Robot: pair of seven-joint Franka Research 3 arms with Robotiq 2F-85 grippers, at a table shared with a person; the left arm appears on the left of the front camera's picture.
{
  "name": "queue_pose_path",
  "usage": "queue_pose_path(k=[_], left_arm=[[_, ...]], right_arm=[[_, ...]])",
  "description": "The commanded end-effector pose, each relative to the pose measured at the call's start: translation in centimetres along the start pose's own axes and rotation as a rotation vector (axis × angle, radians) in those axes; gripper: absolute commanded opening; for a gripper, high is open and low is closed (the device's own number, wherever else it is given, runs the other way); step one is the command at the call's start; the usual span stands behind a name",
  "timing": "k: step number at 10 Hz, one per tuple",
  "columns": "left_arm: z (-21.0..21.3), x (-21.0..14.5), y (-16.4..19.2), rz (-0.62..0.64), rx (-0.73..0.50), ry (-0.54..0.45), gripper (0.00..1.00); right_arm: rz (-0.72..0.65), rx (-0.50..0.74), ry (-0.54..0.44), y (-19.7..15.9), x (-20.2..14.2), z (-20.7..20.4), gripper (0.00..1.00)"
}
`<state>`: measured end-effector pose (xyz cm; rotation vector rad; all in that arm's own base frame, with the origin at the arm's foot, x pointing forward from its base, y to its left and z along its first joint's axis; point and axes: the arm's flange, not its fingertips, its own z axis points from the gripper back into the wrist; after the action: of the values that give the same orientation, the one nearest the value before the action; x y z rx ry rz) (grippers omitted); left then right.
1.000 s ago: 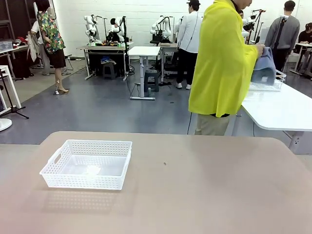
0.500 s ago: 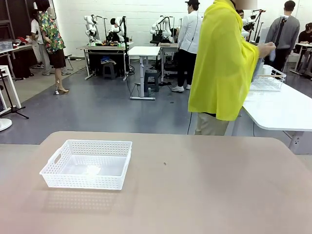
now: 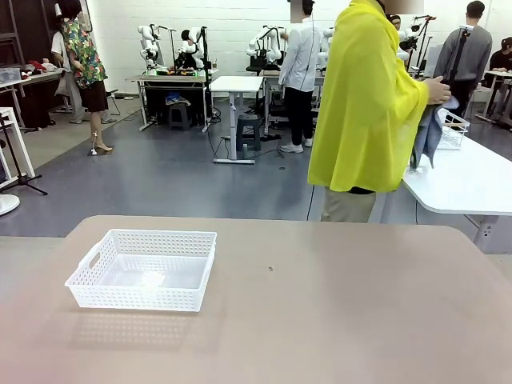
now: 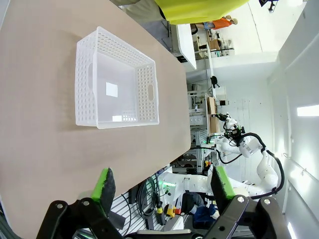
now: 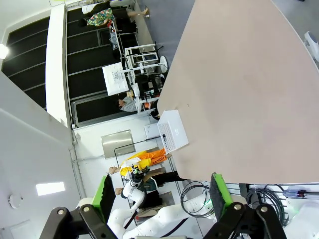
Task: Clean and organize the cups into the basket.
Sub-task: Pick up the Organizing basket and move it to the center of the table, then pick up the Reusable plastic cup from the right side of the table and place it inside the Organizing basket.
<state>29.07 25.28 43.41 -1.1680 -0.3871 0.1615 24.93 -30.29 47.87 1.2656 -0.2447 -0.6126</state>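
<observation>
the small, shallow white plastic basket with fine lattice walls [image 3: 136, 298] sits upright on the tan table top [image 3: 344, 304] with nothing inside it. from my left gripper [image 4: 163, 181] it lies ahead of the fingertips and well apart from them, a little to one finger's side, one cut-out handle slot turned toward my left. both green-padded fingers there are spread wide and grasp nothing. my right gripper [image 5: 162, 194] is just as released and bare, with plain table top stretching out ahead of its fingers.

past the table's far edge a person in a loose yellow top [image 3: 364, 104] is turned toward a neighbouring white table [image 3: 464, 180], hands on a blue-grey cloth [image 3: 428, 132] close to a white wire basket [image 3: 454, 128].

as i judge it, the step is to wait for cups to arrive. doing that well means holding both arms back and high, fingers apart, and leaving the stretch between the fingertips and the lattice basket free for the person's hands. once a cup is set down, i'd square the fingers across its mid-body rather than its rim, since a tapered wall may slip.
</observation>
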Motion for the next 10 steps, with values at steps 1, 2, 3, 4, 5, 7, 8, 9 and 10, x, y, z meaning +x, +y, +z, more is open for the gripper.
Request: queue_pose_path(k=[1, 2, 3, 4, 5, 7, 8, 9, 10], left_arm=[[0.05, -0.12, -0.04, 0.002, -0.014, -0.007, 1.00], [0.05, -0.12, -0.04, 0.002, -0.014, -0.007, 1.00], [0.05, -0.12, -0.04, 0.002, -0.014, -0.007, 1.00], [0.05, -0.12, -0.04, 0.002, -0.014, -0.007, 1.00], [0.05, -0.12, -0.04, 0.002, -0.014, -0.007, 1.00], [0.05, -0.12, -0.04, 0.002, -0.014, -0.007, 1.00], [0.05, -0.12, -0.04, 0.002, -0.014, -0.007, 1.00], [0.05, -0.12, -0.04, 0.002, -0.014, -0.007, 1.00], [0.05, -0.12, -0.04, 0.002, -0.014, -0.007, 1.00]], right_arm=[[0.008, 0.028, 0.000, -0.14, 0.10, 0.04, 1.00], [0.008, 0.028, 0.000, -0.14, 0.10, 0.04, 1.00], [0.008, 0.028, 0.000, -0.14, 0.10, 0.04, 1.00], [0.008, 0.028, 0.000, -0.14, 0.10, 0.04, 1.00], [0.008, 0.028, 0.000, -0.14, 0.10, 0.04, 1.00], [0.008, 0.028, 0.000, -0.14, 0.10, 0.04, 1.00], [0.008, 0.028, 0.000, -0.14, 0.10, 0.04, 1.00], [0.008, 0.028, 0.000, -0.14, 0.10, 0.04, 1.00], [0.008, 0.028, 0.000, -0.14, 0.10, 0.04, 1.00]])
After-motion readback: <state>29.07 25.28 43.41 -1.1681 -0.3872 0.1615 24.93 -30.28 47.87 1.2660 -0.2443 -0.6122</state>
